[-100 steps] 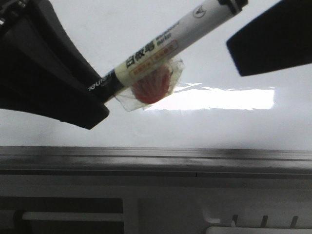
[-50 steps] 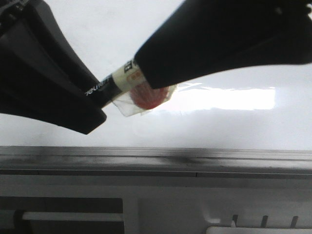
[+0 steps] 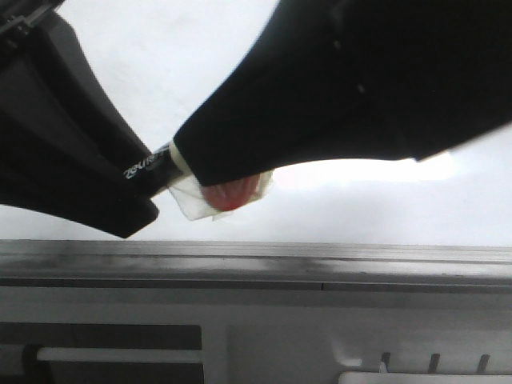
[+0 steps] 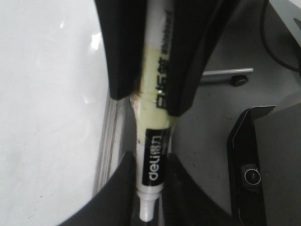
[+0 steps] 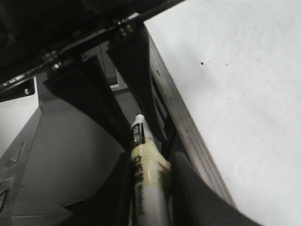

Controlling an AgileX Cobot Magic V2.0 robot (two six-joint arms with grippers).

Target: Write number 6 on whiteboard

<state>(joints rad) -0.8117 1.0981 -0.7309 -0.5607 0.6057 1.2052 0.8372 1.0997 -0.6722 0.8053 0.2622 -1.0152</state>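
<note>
The whiteboard is glossy white with a grey edge rail. No number 6 shows on it in any view. A white marker with a black "deli" label is held above the rail. My left gripper is shut on its labelled end; in the left wrist view the white tip points out between the fingers. My right gripper is shut on the marker's barrel, seen in the right wrist view. A red lump in clear tape hangs under the marker.
A small black dot sits on the board. Beside the board lies grey table surface with a black camera unit, a thin metal rod and a cable. White fixtures stand below the rail.
My right gripper has come in from the upper right and closed over the marker's barrel, hiding most of it. The marker and my left gripper have shifted slightly left and down.
</note>
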